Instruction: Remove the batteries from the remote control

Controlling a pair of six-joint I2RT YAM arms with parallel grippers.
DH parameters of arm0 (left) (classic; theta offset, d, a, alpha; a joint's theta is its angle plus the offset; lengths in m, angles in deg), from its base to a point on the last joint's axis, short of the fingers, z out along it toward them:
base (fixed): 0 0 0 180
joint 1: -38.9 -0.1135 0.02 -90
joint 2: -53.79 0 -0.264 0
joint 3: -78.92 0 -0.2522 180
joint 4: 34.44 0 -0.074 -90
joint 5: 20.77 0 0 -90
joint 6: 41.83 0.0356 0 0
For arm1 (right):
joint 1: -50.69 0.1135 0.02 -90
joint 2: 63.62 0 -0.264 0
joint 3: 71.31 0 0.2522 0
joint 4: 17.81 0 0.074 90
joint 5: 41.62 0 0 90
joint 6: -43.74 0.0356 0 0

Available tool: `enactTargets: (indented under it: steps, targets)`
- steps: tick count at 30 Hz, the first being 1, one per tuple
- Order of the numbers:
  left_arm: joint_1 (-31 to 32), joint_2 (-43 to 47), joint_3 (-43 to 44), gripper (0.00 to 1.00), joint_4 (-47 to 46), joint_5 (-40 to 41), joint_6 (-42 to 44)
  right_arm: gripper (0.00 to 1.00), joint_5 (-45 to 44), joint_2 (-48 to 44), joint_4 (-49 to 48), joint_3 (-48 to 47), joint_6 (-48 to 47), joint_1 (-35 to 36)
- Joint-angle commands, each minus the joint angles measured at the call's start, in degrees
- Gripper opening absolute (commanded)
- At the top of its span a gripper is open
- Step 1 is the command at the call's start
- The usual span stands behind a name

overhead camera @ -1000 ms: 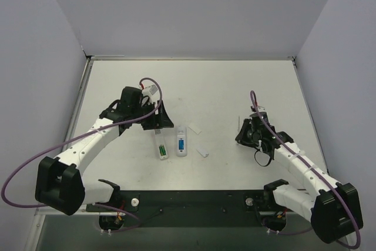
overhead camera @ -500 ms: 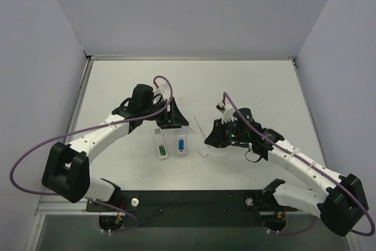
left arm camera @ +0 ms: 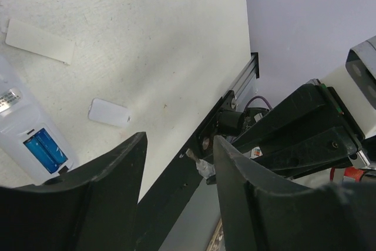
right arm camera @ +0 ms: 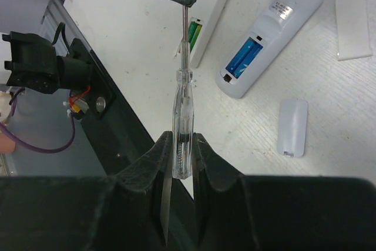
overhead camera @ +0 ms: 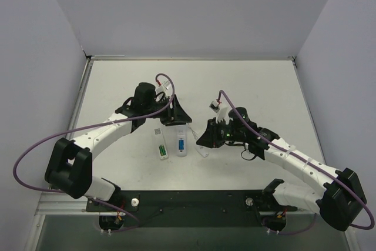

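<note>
from the top camera, the left claw (overhead camera: pixel 178 121) is hanging over the white table (overhead camera: pixel 252 80). just on its near side a slim white stick-shaped remote (overhead camera: pixel 158 137) and a wider white plastic remote (overhead camera: pixel 182 136) are lying side by side with their bays open. the two green cylindrical batteries (overhead camera: pixel 161 152) are sitting in the slim one and the two blue cylindrical batteries (overhead camera: pixel 182 144) in the wider one, which is lying just beside the right claw (overhead camera: pixel 203 141). from the left wrist camera, the left claw (left arm camera: pixel 179 151) is standing spread, its black fingers (left arm camera: pixel 111 168) apart with the end of a screwdriver showing between them. outside one finger the wider remote (left arm camera: pixel 23 127) is showing its blue batteries (left arm camera: pixel 44 151) seated side by side, and beyond the fingertips a flat white rectangular cover (left arm camera: pixel 38 40) and a small rounded white cover (left arm camera: pixel 108 111) are lying on the table. from the right wrist camera, the right claw (right arm camera: pixel 179 145) is pinching a clear plastic-handled screwdriver (right arm camera: pixel 182 104) by its handle, the metal shaft pointing straight ahead toward the green batteries (right arm camera: pixel 194 32). the blue batteries (right arm camera: pixel 242 58) are lying ahead and off to one side of it, the rounded cover (right arm camera: pixel 292 126) closer in on that same side.
</note>
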Motion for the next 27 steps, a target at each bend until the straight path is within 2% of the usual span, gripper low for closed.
enactTargets:
  steps: [1, 4, 5, 7, 8, 10, 11, 12, 13, 15, 16, 17, 18, 20, 24, 27]
  targets:
    - [0.2, -0.1, 0.5, 0.56, -5.2, -2.1, -2.2, 0.0, 3.9, -0.2, -4.3, 0.0, 1.5, 0.4]
    - [0.2, 0.0, 0.0, 0.41, -7.8, -3.0, -3.4, 0.0, 4.1, 0.4, -4.1, -0.2, 1.8, 0.4]
    - [0.2, 0.1, -0.2, 0.29, -8.0, -3.2, -3.6, 0.0, 4.0, 0.5, -4.1, -0.1, 1.9, 0.4]
    - [0.2, 0.1, -0.8, 0.15, -7.6, -3.4, -4.4, 0.0, 3.7, 0.4, -4.1, 0.1, 2.3, 0.4]
    - [0.1, 0.1, -0.9, 0.0, -7.6, -3.7, -4.8, 0.0, 3.6, 0.4, -4.4, 0.1, 2.4, 0.4]
    - [0.1, 0.3, -1.9, 0.0, -8.4, -4.3, -6.4, 0.0, 3.2, 0.3, -4.2, -0.3, 2.5, 0.4]
    - [0.0, 0.7, -2.2, 0.0, -8.8, -4.2, -7.4, 0.05, 1.9, 0.1, -3.6, -0.5, 2.4, 0.4]
    - [0.0, 0.8, -2.4, 0.0, -9.0, -3.9, -9.1, 0.12, 0.9, -0.5, -3.5, -0.5, 1.9, 0.3]
    - [-0.3, 1.0, -2.8, 0.0, -8.8, -3.6, -10.2, 0.29, -0.2, -0.9, -3.6, -0.3, 1.6, 0.5]
    - [-1.0, 2.0, -3.6, 0.0, -9.6, -2.9, -15.2, 0.51, -4.4, -3.6, -6.4, 0.9, 0.0, 0.6]
    - [-1.3, 2.3, -4.4, 0.0, -13.0, -2.9, -17.6, 0.56, -6.6, -4.9, -8.6, 2.4, -0.8, 1.3]
    - [-1.6, 3.1, -6.3, 0.0, -15.4, -2.6, -20.1, 0.59, -8.5, -6.3, -15.0, 5.8, -1.8, 2.0]
    - [-1.7, 3.5, -7.3, 0.0, -18.0, -2.3, -25.7, 0.6, -11.8, -9.0, -19.0, 8.1, -3.2, 2.4]
    - [-2.4, 4.8, -10.6, 0.0, -24.4, -1.4, -30.9, 0.6, -14.3, -11.1, -29.7, 12.9, -7.1, 3.9]
    - [-2.9, 7.0, -15.4, 0.0, -33.2, 3.4, -43.2, 0.58, -15.6, -11.6, -36.0, 13.9, -12.7, 5.1]
    - [-2.7, 9.3, -17.6, 0.0, -37.5, 6.0, -47.3, 0.51, -14.1, -10.7, -40.0, 14.2, -16.2, 6.9]
